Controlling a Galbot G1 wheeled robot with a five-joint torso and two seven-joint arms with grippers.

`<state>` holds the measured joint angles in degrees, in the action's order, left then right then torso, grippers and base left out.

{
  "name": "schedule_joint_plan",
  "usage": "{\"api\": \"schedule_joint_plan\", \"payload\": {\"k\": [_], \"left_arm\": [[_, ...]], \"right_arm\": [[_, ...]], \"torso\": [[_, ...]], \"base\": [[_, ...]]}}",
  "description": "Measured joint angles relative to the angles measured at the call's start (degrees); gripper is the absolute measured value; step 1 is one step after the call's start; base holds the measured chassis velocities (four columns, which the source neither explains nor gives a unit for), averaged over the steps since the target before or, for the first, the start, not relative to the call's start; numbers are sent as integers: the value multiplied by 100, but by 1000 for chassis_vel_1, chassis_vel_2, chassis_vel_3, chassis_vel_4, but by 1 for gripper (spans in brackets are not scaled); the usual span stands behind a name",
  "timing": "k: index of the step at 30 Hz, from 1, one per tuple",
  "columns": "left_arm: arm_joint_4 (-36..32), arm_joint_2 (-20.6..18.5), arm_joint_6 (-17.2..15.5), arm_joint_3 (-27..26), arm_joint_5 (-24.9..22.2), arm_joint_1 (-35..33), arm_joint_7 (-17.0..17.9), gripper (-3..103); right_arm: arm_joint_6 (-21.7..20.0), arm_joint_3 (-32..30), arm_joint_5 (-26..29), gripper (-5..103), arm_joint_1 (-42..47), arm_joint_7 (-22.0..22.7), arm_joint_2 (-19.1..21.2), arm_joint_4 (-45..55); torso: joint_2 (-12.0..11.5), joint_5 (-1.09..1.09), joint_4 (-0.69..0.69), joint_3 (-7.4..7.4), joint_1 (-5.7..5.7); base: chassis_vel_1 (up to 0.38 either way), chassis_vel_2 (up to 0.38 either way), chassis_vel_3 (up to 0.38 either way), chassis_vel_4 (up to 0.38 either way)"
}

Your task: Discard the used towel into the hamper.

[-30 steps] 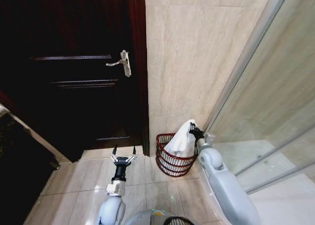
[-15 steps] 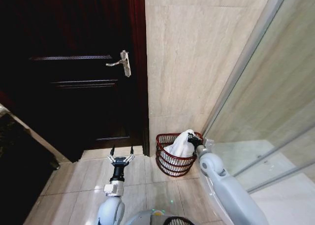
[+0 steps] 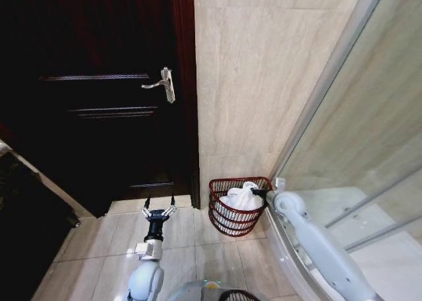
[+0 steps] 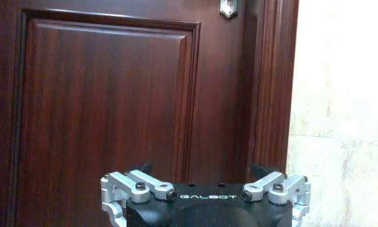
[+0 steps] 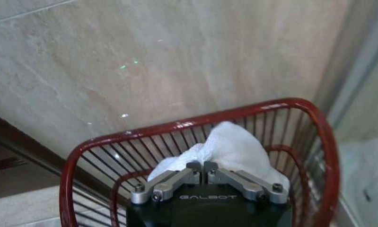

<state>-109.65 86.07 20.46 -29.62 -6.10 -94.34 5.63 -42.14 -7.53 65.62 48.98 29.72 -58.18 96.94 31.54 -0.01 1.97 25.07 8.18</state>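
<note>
A home bathroom: marble-tiled wall (image 3: 264, 70), glass shower screen (image 3: 369, 136), dark wooden door (image 3: 99, 83).

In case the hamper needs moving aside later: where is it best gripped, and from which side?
Probably the top rim of the hamper, taken from above on the door-facing side. The rim is a firm exposed hoop there; the towel and right tool, shut on it, occupy the shower-side part.

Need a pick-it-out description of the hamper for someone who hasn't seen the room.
Start at the dark wooden door; right of its frame is a beige tiled wall. On the floor at its foot stands the hamper, a round red-brown wire basket holding a white towel gripped by the right gripper.
</note>
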Motion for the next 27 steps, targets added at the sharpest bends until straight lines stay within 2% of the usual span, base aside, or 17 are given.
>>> {"api": "schedule_joint_plan", "payload": {"k": [7,11,17,27], "left_arm": [[-45,-12,-81,-21,-100,52,-1,100],[-51,-14,-89,-23,-109,52,-2,100],[-80,-13,-40,-87,-195,0,41,100],[-169,-56,28,-233,-326,-95,130,100]], "right_arm": [[-19,636,-18,1,-750,-63,-308,-826],[-14,719,-3,1,-904,-65,-416,-1096],[-2,892,359,1,-1157,69,-647,-1738],[4,839,513,1,-1161,110,-982,-2256]], "torso": [[0,1,0,0,0],[0,0,1,0,0],[0,1,0,0,0],[1,0,0,0,0]], "base": [[0,0,0,0],[0,0,0,0],[0,0,0,0],[0,0,0,0]]}}
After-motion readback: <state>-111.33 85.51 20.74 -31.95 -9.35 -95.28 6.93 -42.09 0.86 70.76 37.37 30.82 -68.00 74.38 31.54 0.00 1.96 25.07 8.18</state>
